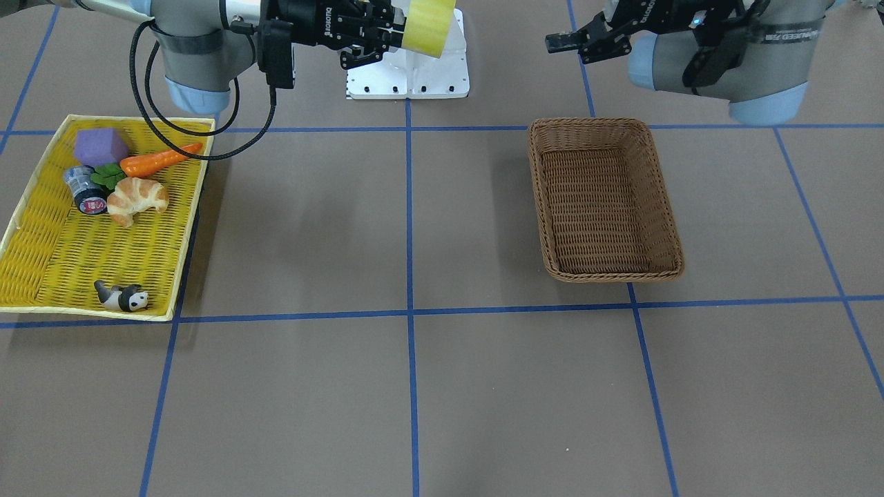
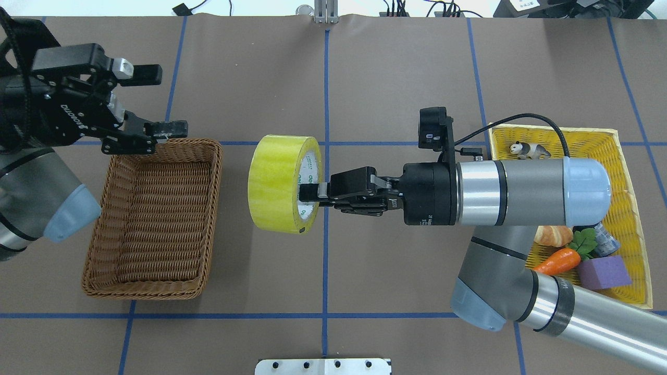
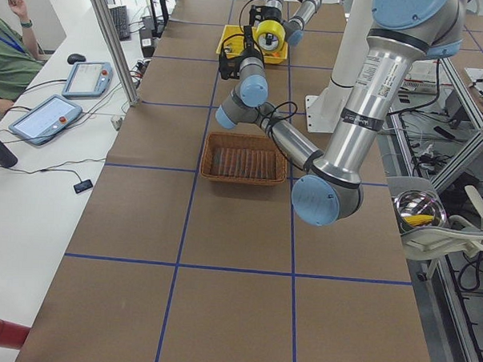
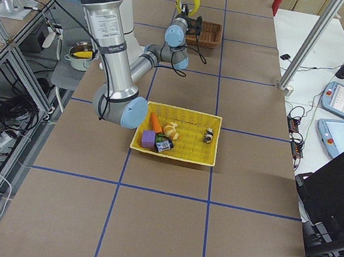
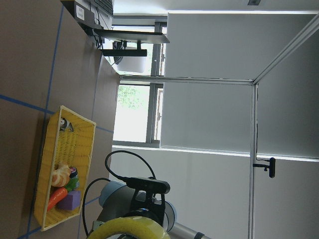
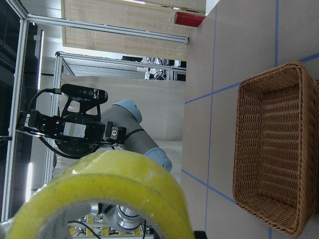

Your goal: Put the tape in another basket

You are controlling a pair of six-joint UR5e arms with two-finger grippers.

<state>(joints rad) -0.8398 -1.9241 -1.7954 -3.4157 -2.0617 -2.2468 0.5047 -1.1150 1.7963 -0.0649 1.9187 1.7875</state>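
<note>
My right gripper (image 2: 311, 195) is shut on the rim of the yellow tape roll (image 2: 279, 182) and holds it upright in the air over the table's middle, to the right of the brown wicker basket (image 2: 140, 294). The tape is also in the front view (image 1: 428, 26) and the right wrist view (image 6: 114, 184). The basket (image 1: 601, 207) is empty. My left gripper (image 2: 164, 101) is open and empty, above the basket's far corner. It faces the tape across a wide gap.
A shallow yellow tray (image 2: 630, 172) at the right holds a toy panda (image 2: 529, 150), croissant (image 2: 552, 235), carrot (image 2: 557, 261), purple block (image 2: 604, 272) and small grey cylinder (image 1: 86, 190). The white robot base plate (image 2: 323, 366) lies at the near edge.
</note>
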